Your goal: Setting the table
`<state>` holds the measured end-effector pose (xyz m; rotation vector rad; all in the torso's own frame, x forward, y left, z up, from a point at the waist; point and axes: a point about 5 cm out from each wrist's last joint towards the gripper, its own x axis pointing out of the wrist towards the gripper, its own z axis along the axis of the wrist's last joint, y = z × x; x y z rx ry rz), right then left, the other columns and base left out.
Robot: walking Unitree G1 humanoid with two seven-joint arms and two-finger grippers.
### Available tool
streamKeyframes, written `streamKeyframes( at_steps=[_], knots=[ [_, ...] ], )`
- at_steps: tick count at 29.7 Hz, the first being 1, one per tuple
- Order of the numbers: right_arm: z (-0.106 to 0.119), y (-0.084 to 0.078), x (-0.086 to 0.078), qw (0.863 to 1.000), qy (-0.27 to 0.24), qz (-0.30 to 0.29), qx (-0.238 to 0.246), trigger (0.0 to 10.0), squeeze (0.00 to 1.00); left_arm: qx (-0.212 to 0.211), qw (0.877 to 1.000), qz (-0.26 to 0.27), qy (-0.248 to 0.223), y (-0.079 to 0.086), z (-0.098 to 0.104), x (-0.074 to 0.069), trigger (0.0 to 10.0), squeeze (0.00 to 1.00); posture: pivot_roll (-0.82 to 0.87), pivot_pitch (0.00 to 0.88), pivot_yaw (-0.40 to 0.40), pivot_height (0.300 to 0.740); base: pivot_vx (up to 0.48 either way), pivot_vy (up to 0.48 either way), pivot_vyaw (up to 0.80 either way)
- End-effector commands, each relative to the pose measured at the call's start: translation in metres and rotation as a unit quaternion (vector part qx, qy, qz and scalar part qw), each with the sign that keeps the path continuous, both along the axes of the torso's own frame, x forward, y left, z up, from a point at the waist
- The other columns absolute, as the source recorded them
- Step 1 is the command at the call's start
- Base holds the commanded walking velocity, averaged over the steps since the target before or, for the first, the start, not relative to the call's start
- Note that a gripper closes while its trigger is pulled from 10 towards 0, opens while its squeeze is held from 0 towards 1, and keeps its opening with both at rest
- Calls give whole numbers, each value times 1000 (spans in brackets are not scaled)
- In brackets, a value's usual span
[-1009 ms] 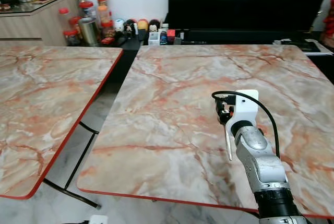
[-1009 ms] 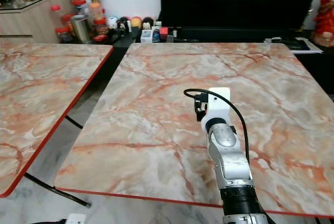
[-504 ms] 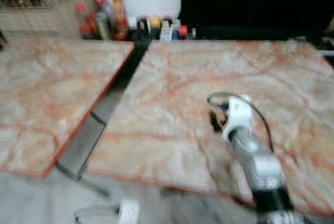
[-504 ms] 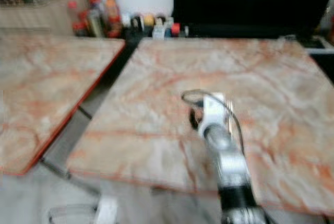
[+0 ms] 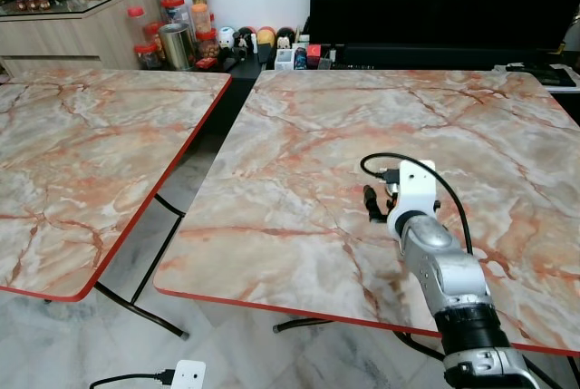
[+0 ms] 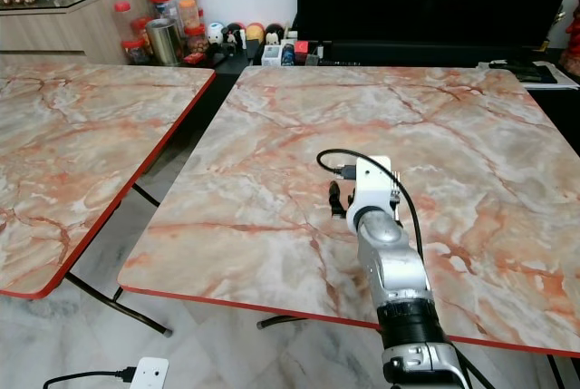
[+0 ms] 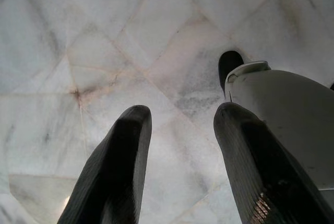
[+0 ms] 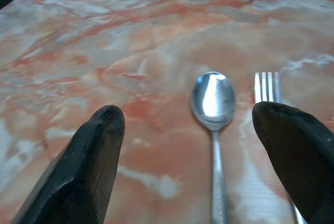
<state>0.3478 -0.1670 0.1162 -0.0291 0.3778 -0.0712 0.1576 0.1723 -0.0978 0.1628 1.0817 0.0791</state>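
The right gripper (image 8: 198, 166) is hovering over the tabletop (image 6: 507, 135), toward its near edge — fingers (image 8: 88, 161) apart. The spoon (image 8: 213, 109) and fork (image 8: 267, 85) are lying side by side, only the spoon between the fingers.

Your head views both look down on the marble desk (image 5: 299, 180); your right wrist view skims it close, your left faces the floor (image 7: 78, 51).

Spoon (image 8: 213, 101) beside fork (image 8: 266, 86), on table (image 8: 104, 36).
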Motion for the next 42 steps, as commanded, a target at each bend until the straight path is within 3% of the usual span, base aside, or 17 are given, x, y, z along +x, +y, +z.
streamKeyframes(
  at_steps=[1,7,21,35,42],
  knots=[
    [2,-1,4,1000,-1,-5,4,10000,0,-7,1000,-2,14,-2,-3,-6,10000,0,-38,0,77,740,0,0,0],
    [2,-5,18,1000,2,-17,-3,10000,0,-8,1000,-5,16,-1,-3,-6,10000,0,-35,0,87,740,0,0,0],
    [2,11,34,1000,1,26,-8,10000,0,-8,1000,-2,19,-1,-4,-9,10000,0,-16,0,71,740,0,0,0],
    [3,-8,38,1000,5,-14,-14,10000,0,-14,999,3,31,-3,-9,-24,10000,0,-18,55,56,740,0,0,0],
    [-3,-11,34,1000,9,-28,-3,10000,0,-12,999,4,36,-4,-10,-28,10000,0,-26,66,50,740,0,0,0]
  ],
)
